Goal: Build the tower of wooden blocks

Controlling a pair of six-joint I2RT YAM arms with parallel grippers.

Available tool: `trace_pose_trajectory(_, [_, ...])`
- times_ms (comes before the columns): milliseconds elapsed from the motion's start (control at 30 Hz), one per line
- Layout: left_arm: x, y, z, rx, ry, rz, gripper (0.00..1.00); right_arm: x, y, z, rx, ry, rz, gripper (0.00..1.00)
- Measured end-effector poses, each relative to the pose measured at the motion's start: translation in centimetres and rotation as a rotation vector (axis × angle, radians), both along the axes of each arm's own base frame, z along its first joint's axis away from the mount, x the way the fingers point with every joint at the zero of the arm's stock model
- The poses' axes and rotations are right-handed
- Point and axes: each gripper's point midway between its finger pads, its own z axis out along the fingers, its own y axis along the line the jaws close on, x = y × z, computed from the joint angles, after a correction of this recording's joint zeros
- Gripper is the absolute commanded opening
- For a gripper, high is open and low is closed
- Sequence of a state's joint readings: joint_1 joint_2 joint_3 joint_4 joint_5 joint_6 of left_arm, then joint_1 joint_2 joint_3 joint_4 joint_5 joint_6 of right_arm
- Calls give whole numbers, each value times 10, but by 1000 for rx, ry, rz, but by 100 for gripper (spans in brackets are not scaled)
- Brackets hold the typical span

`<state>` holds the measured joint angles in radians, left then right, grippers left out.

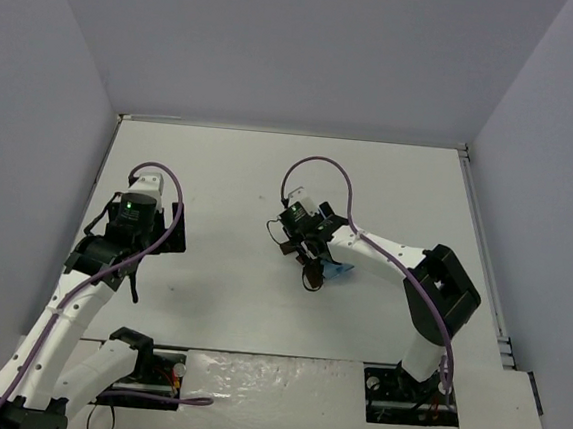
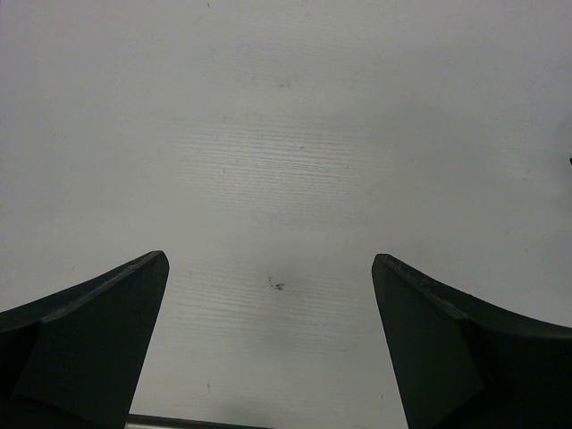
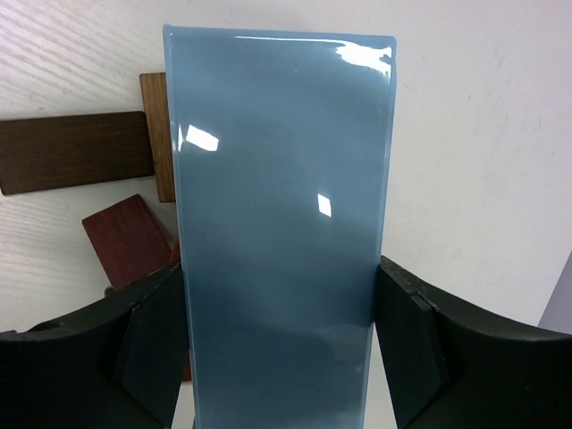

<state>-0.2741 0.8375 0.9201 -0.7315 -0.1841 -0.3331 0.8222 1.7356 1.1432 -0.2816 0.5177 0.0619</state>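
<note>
My right gripper (image 3: 279, 295) is shut on a glossy light blue box (image 3: 281, 223), one finger pressed on each long side. Beyond the box on the left lie wood blocks: a dark brown one (image 3: 71, 150), a tan-brown one (image 3: 156, 134) and a reddish one (image 3: 125, 239). The box hides part of them, and how they stack I cannot tell. From above, the right gripper (image 1: 318, 257) hangs over the table's middle with the blue box (image 1: 340, 270) showing beside it and dark blocks (image 1: 310, 275) just under it. My left gripper (image 2: 270, 268) is open wide over bare table.
The white table (image 1: 230, 169) is enclosed by grey walls at the back and on both sides. The left arm (image 1: 131, 216) stands at the left, well apart from the right arm. A small dark speck (image 2: 277, 285) marks the tabletop below the left gripper.
</note>
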Motion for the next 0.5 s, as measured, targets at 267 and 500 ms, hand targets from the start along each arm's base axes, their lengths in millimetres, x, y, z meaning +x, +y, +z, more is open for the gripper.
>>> trace_pose_trajectory(267, [0, 0, 0, 0, 0, 2, 97, 3, -7, 0, -49, -25, -46, 0])
trace_pose_trajectory(500, [-1, 1, -5, 4, 9, 4, 97, 5, -6, 5, -58, -59, -72, 0])
